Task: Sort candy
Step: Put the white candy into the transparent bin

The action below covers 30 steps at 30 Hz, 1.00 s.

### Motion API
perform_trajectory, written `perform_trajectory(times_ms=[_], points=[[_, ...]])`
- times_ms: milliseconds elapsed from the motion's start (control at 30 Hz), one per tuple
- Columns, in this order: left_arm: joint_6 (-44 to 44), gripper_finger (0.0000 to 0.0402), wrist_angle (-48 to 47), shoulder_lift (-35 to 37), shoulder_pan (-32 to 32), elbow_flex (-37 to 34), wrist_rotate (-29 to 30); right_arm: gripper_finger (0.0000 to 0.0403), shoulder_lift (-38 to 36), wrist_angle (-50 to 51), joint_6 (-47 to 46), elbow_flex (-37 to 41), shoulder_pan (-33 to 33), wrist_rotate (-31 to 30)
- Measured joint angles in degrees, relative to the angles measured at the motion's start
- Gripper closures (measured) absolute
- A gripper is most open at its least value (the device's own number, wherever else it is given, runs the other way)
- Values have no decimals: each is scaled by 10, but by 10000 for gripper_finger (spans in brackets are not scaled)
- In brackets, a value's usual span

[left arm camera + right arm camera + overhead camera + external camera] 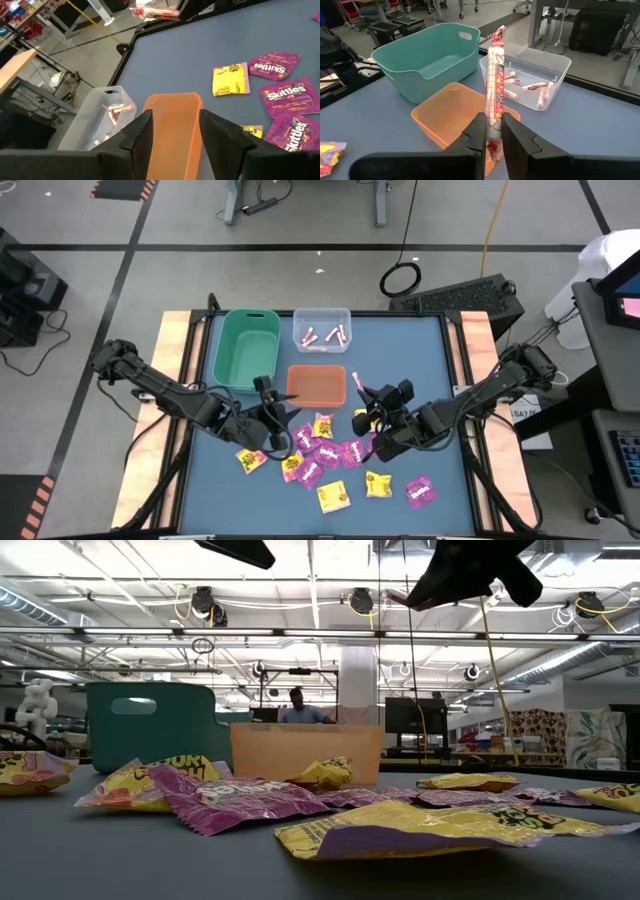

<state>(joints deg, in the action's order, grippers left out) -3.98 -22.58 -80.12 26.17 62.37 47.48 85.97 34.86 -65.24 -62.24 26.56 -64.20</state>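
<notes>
Green bin (246,348): far left, empty.
Orange bin (317,384): centre.
Clear bin (321,328): holds sticks.
Left gripper (266,392): fingers apart, empty, over orange bin.
Right gripper (493,131): pinches a pink-white stick (495,90) upright.
Packets (331,453): yellow and magenta, scattered on mat.

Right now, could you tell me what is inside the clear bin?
The clear bin holds several thin pink-white sticks lying loose on its floor; no yellow or magenta packets show in it. The stick held by the right gripper hides part of the bin's near wall.
</notes>
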Motion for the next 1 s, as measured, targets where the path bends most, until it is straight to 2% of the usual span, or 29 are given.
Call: perform_trajectory(times_ms=[167,300,467,600,700,800,1000], points=[[8,235,-12,0,-1,0,0,369,0,-3,2,0,-13,-3],[36,235,8,0,-6,-13,1,369,0,-5,56,0,-39,-3],[49,235,27,0,-25,-41,-4,369,0,-50,248,1,-90,5],[42,235,23,6,-35,-41,-5,369,0,-110,426,1,-155,35],[-15,235,2,24,-43,-47,10,369,0,-156,519,1,-219,95],[-40,235,-3,53,-50,-74,44,369,0,-183,575,1,-285,175],[-17,235,60,133,-75,-163,31,369,0,-241,622,1,-403,330]])
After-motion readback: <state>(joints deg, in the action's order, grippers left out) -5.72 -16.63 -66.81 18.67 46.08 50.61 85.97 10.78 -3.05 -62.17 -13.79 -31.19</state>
